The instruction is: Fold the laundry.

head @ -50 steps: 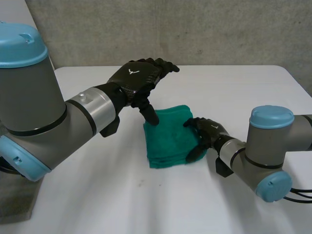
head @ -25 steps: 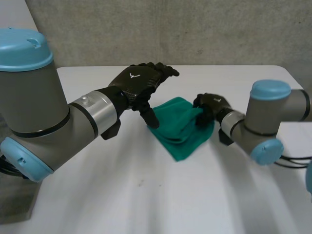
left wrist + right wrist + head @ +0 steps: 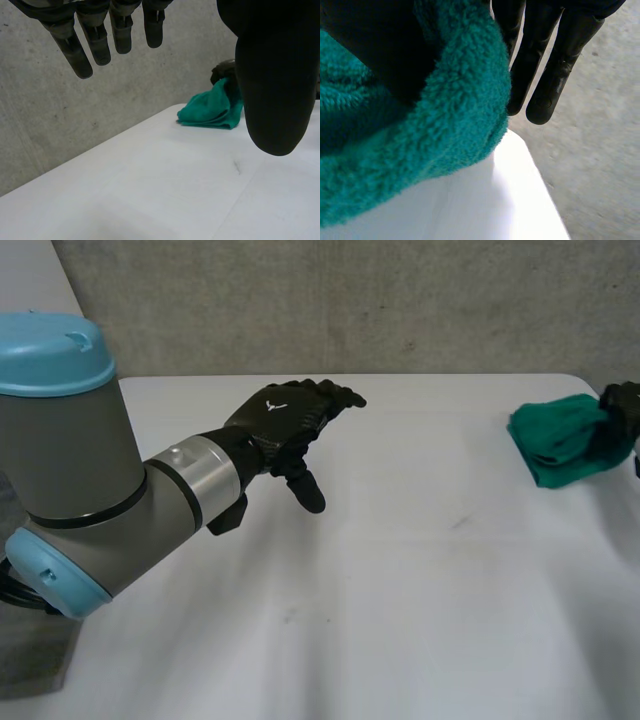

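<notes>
One folded green towel (image 3: 558, 435) is pinched by the right hand (image 3: 622, 400), thumb against straight fingers, near the table's (image 3: 400, 570) right edge. The left hand (image 3: 285, 418) hovers spread and empty. A slack pinch could drop the towel overboard and undo the fold.

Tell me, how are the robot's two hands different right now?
The left hand holds nothing and its fingers are straight, while the right hand pinches a folded green towel between thumb and fingers. The left hand hovers near the middle of the white table, while the right hand is far out by the table's right edge. Both hands are black.
</notes>
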Tool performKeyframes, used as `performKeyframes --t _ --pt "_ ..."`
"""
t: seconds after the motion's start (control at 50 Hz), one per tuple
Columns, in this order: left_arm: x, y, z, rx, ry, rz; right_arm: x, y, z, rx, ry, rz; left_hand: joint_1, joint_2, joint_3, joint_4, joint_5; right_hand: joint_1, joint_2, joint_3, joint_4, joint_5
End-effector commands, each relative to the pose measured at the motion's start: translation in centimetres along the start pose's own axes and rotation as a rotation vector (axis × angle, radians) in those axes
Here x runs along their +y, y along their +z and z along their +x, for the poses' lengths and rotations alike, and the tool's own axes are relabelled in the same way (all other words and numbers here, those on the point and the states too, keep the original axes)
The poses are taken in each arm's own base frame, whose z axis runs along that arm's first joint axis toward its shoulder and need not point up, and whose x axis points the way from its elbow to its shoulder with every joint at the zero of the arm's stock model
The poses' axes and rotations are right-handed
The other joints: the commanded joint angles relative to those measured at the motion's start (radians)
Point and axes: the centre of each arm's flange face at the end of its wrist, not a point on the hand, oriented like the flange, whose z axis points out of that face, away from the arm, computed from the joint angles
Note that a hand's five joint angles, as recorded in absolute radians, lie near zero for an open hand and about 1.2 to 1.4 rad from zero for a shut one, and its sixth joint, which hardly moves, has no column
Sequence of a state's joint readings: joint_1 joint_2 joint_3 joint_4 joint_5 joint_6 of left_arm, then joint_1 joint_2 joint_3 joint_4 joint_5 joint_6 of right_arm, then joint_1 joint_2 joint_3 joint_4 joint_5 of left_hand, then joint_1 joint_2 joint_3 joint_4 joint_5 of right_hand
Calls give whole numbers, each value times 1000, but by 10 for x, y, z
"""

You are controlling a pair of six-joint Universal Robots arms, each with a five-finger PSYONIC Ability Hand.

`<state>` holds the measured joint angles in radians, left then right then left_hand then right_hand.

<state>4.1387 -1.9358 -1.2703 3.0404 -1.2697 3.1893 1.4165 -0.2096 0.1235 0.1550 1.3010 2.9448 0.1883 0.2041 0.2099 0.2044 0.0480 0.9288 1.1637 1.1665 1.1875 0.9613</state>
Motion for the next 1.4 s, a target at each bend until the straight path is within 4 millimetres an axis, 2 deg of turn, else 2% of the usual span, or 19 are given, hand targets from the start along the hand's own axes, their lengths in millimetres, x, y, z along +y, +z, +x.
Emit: performKeyframes --t 0.02,0.3,0.36,0.44,0.6,0.7,0.84,0.92,1.02,1.06,1.08,1.14,1.16,1.22,1.26,1.3,1.32,1.38,1.4 --pt "4 2 0 0 -4 -12 26 -1 22 13 -90 -51 -1 -17 -23 -17 -35 467 233 230 209 260" --pt "8 3 -1 -1 -11 -23 24 1 48 43 -241 -22 -1 -17 -23 -17 -35 448 213 210 189 241" --pt "8 3 -1 -1 -10 -22 32 0 45 33 -290 -44 -1 -17 -23 -17 -35 -754 -989 -992 -1013 -961" --pt "7 3 -2 -2 -11 -22 34 0 44 26 -355 -40 -1 -17 -23 -17 -35 -754 -989 -992 -1013 -961" --pt "4 0 -3 -9 -10 -13 7 -12 43 14 -365 -86 -1 -17 -23 -17 -35 -754 -989 -992 -1013 -961" --pt "-2 -3 -6 -20 -9 0 -12 -42 45 -32 -380 -237 -1 -17 -23 -17 -35 -754 -989 -992 -1013 -961" --pt "-11 -7 -12 -44 -3 26 -24 -80 77 40 -462 -432 -7 -23 -29 -23 -41 -754 -989 -992 -1013 -961" --pt "-14 -9 -20 -98 7 34 -42 -90 91 150 -577 -463 -7 -23 -29 -23 -41 -754 -989 -992 -1013 -961" --pt "-20 -10 -37 -189 22 62 -96 -92 98 285 -645 -291 -14 -30 -35 -30 -48 -754 -989 -992 -1013 -961" --pt "-22 -11 -46 -222 25 72 -111 -95 89 285 -632 -230 -14 -30 -35 -30 -48 -754 -989 -992 -1013 -961" --pt "-23 -11 -51 -236 28 79 -130 -98 67 258 -600 -143 -14 -30 -35 -30 -48 -754 -989 -992 -1013 -961" --pt "-21 -12 -74 -295 41 81 -161 -107 28 186 -531 9 -14 -30 -35 -30 -48 -754 -989 -992 -1013 -961" --pt "-21 -12 -80 -311 49 82 -173 -115 3 120 -482 91 -14 -30 -35 -30 -48 -754 -989 -992 -1013 -961" --pt "-20 -13 -111 -389 93 86 -183 -133 -33 11 -409 180 -14 -30 -35 -30 -48 -754 -989 -992 -1013 -961" --pt "-18 -15 -133 -445 135 81 -198 -159 -65 -89 -353 271 -14 -30 -35 -30 -48 -754 -989 -992 -1013 -961" --pt "-12 -15 -148 -484 165 63 -201 -177 -91 -168 -320 311 -14 -30 -35 -30 -48 -754 -989 -992 -1013 -961" --pt "-8 -15 -157 -503 178 47 -194 -193 -118 -252 -290 322 -14 -30 -35 -30 -48 -754 -989 -992 -1013 -961" --pt "17 -18 -195 -589 215 -44 -176 -217 -155 -376 -257 311 -14 -30 -35 -30 -48 -754 -989 -992 -1013 -961" --pt "23 -20 -205 -615 227 -68 -163 -233 -177 -443 -252 297 -14 -30 -35 -30 -48 -754 -989 -992 -1013 -961"
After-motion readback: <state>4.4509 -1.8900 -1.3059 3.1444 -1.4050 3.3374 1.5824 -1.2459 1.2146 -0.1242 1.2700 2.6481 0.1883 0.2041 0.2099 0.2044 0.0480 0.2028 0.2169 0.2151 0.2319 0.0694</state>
